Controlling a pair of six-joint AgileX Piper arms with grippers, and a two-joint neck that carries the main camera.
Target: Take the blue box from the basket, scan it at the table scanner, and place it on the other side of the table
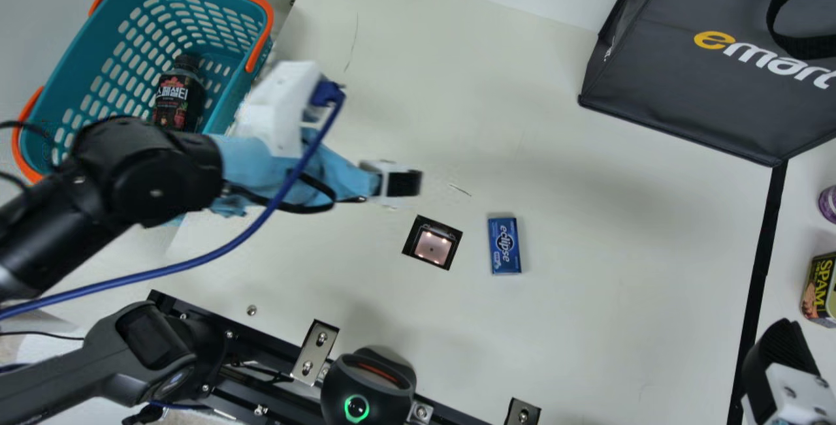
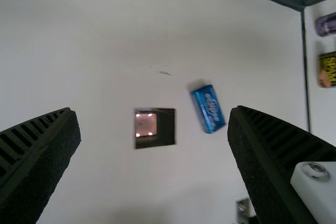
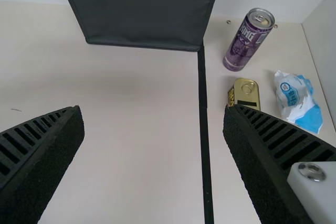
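- One small, blue rectangular box (image 1: 504, 245) lies on the cream surface (image 1: 614, 268), just right of the square black scanner window (image 1: 432, 243), not touching it; the window glows pinkish.
- The left claw (image 1: 400, 183) hangs above the surface, on the far side of the scanner; in its wrist view the left claw (image 2: 154, 115) is spread wide and grips nothing.
- The right claw (image 1: 787, 366), near right, is also wide apart and empty.
- At far left, a teal perforated basket (image 1: 72, 62) with orange handles holds a dark bottle (image 1: 177, 95) with a black cap.
- A dark grey fabric bag (image 1: 679, 85) sits far right.
- Right of a black strip (image 1: 761, 268) are a purple can (image 3: 245, 43), a yellow-and-black tin (image 3: 245, 93) and a blue-and-white packet (image 3: 298, 100).
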